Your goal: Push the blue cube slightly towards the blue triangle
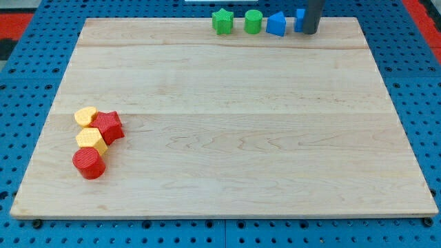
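Note:
The blue cube sits at the view's top edge of the board, mostly hidden behind my rod. The blue triangle lies just to its left. My tip rests on the board right against the cube's right side. The cube and the triangle are a small gap apart.
A green cylinder and a green star continue the row to the left of the triangle. At the view's lower left a cluster holds a yellow block, a red star, a second yellow block and a red cylinder. The wooden board lies on blue pegboard.

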Controlling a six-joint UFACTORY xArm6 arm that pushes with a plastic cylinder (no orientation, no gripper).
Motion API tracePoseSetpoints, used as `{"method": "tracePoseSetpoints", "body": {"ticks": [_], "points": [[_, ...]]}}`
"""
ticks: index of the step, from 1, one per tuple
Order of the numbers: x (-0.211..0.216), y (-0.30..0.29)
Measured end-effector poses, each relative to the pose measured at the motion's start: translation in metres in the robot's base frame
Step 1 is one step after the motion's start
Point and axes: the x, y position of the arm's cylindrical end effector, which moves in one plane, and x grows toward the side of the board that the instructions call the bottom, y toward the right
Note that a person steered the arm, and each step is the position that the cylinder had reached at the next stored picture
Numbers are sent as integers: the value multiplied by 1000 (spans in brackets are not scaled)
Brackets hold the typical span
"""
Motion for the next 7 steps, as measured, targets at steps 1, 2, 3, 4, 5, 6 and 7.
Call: {"method": "tracePoseSetpoints", "body": {"ticks": [1,2,3,4,5,6,7], "points": [[-2,13],[-14,43],[-33,70],[-33,52],[-32,-23],[-33,-74],[-32,-133]]}}
